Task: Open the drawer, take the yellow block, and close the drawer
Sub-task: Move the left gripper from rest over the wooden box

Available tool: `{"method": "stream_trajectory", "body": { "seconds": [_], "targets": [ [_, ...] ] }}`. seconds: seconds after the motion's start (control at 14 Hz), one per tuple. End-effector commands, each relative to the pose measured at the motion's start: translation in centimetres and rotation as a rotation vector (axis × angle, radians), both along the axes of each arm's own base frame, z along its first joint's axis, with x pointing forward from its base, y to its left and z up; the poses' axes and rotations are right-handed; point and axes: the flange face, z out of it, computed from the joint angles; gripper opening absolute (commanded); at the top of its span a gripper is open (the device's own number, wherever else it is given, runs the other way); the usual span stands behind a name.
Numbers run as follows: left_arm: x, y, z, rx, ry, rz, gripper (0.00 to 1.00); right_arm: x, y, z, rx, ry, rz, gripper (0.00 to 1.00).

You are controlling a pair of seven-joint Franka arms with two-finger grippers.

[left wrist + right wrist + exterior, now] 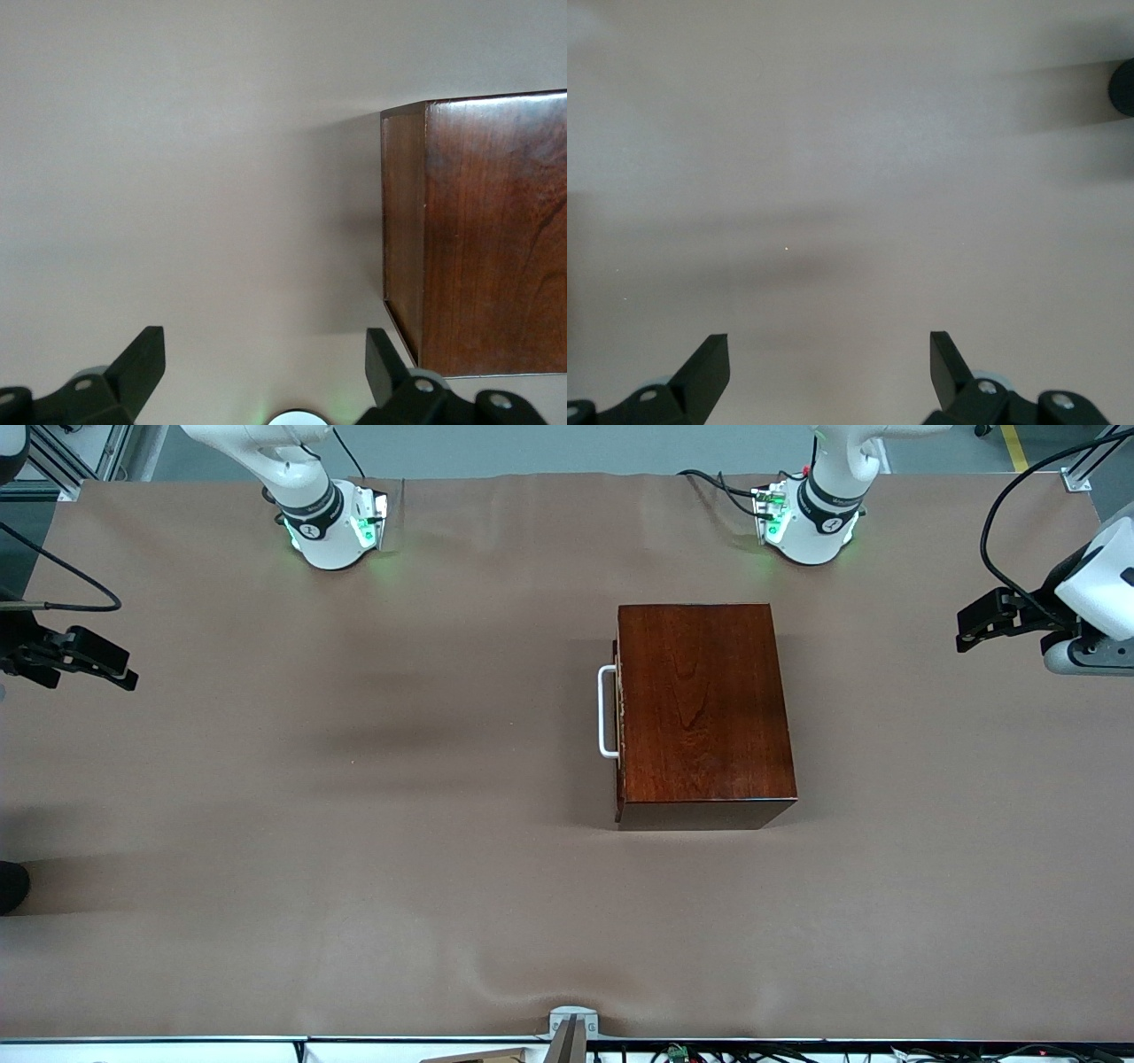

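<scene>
**Q:** What lies nearest the front camera?

**A:** Bare tabletop [354,921], covered in a brown sheet. Nothing of the task rests there.

**Q:** And at mid-table?

**A:** The wooden box [704,708], glossy and reddish-brown, standing toward the left arm's end. Its drawer [618,708] is shut flush. The white bar handle [607,711] faces the right arm's end of the tabletop, so a pull toward that end would likely slide the drawer out.

**Q:** Where is the yellow block?

**A:** Not visible in any view. Presumably it sits inside the closed drawer, which would explain why opening comes first.

**Q:** How does the right hand stand?

**A:** The right hand [106,669] hangs over the tabletop edge at the right arm's end, well apart from the box. Its fingers [709,367] are spread wide with nothing between them; its wrist view shows bare sheet and a round black object at the edge. It is on the side the handle faces, so it seems the likelier one to pull.

**Q:** And the left hand?

**A:** The left hand [979,624] hovers at the left arm's end, near the closed back of the box. Its fingers [142,363] are likewise apart and empty; its wrist view catches a corner of the box. The left arm appears to wait.

**Q:** How far along is the task?

**A:** By appearance, no step is done yet.
</scene>
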Motion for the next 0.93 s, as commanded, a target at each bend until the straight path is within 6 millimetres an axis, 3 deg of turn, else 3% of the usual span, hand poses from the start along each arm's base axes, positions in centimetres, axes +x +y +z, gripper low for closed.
{"method": "stream_trajectory", "body": {
  "seconds": [0.0, 0.14, 0.5, 0.86],
  "targets": [
    [-0.2, -0.3, 0.6, 0.012, -0.012, -0.004, 1.0, -0.3, -0.2, 0.3, 0.011, -0.008, -0.003, 1.0],
    [-0.1, -0.4, 1.6, 0.009, -0.033, -0.001, 1.0, -0.3, -0.2, 0.3, 0.011, -0.008, -0.003, 1.0],
    [0.4, -1.1, 1.2, 0.001, -0.026, -0.01, 1.0, -0.3, -0.2, 0.3, 0.011, -0.008, -0.003, 1.0],
    [1.0, -5.7, 0.0, 0.004, -0.012, 0.065, 1.0, -0.3, -0.2, 0.3, 0.011, -0.008, -0.003, 1.0]
  ]
}}
